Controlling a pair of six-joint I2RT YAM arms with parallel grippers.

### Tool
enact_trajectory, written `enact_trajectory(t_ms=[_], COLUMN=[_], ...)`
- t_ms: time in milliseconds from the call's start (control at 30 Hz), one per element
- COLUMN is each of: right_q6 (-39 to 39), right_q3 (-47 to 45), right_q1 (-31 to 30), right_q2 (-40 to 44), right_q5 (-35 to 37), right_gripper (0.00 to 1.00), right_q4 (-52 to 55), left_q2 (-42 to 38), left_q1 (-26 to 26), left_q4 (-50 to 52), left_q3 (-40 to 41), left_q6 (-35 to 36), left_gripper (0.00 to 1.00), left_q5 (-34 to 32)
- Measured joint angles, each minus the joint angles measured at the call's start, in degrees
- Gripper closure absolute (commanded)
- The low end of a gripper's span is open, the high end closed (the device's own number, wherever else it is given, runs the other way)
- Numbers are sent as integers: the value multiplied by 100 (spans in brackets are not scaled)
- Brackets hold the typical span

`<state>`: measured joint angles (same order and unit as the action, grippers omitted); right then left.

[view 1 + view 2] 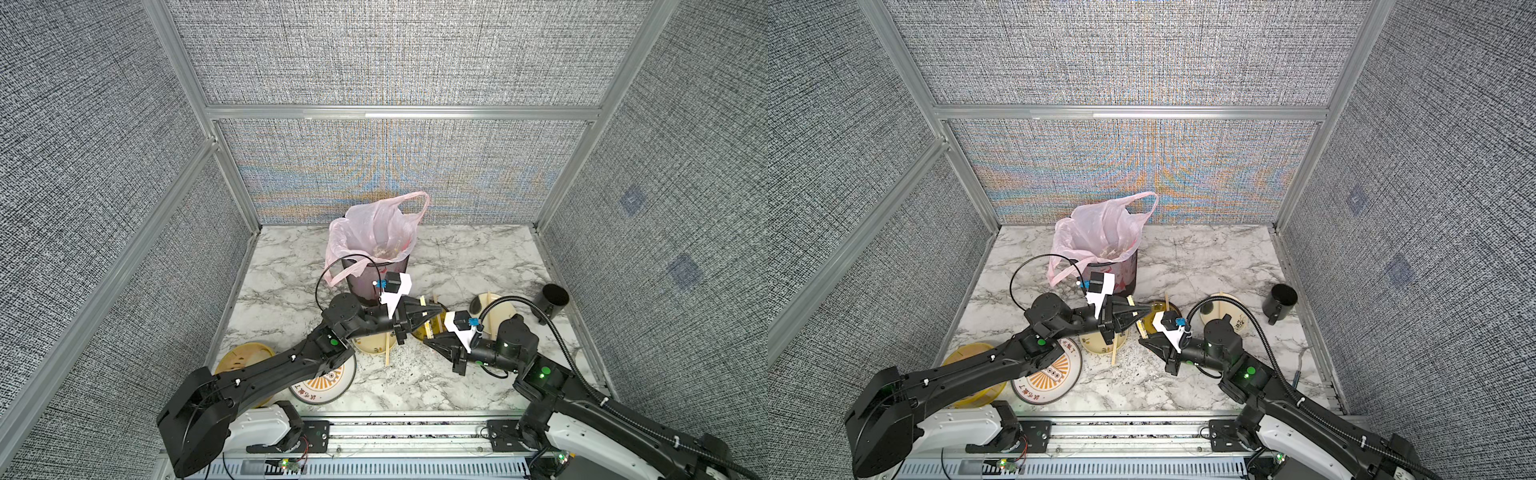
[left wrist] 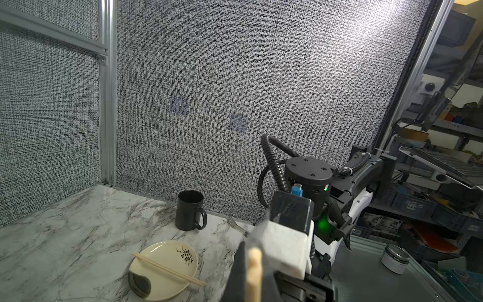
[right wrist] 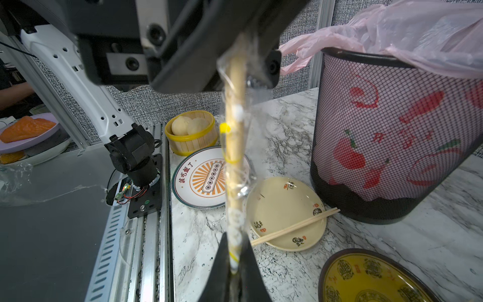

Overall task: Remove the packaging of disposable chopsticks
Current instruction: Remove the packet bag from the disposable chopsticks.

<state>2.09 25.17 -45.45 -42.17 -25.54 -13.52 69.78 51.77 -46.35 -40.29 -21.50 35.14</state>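
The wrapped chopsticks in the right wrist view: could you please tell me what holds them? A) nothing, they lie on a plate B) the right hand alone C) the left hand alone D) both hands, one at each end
D: the wrapped chopsticks stretch from the right hand to the left hand, and each hand is shut on one end.

Left gripper (image 1: pixel 439 311) and right gripper (image 1: pixel 427 340) meet mid-table, tips near each other, both closed. Pale tan bamboo chopsticks (image 1: pixel 423 302) slant from left gripper toward right, over a dark-rimmed yellow dish (image 1: pixel 434 330). Black mesh bin (image 1: pixel 365 286), lined with a pink plastic bag (image 1: pixel 374 224), stands just behind. Black mug (image 1: pixel 555 301) sits far right.
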Motion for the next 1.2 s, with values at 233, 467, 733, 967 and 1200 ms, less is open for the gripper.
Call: enact_trajectory(t_ms=[233, 467, 733, 967, 1200], right_q6=[-31, -66, -188, -212, -216], right_q3=[4, 101, 260, 302, 326], right_q1=[15, 28, 28, 31, 31], right_q2=[96, 105, 81, 20, 44], right_q5=[76, 83, 72, 85, 98], right_gripper=[100, 100, 100, 100, 100], right_q4=[243, 415, 669, 787, 1082], left_q2=[208, 328, 369, 522, 595], left_q1=[11, 11, 20, 33, 59], left_q4=[-236, -614, -903, -1163, -1222], left_q3=[39, 138, 260, 369, 459], left_q6=[-24, -107, -109, -114, -105], left_gripper=[100, 100, 98, 97, 95], left_q5=[83, 74, 20, -55, -44])
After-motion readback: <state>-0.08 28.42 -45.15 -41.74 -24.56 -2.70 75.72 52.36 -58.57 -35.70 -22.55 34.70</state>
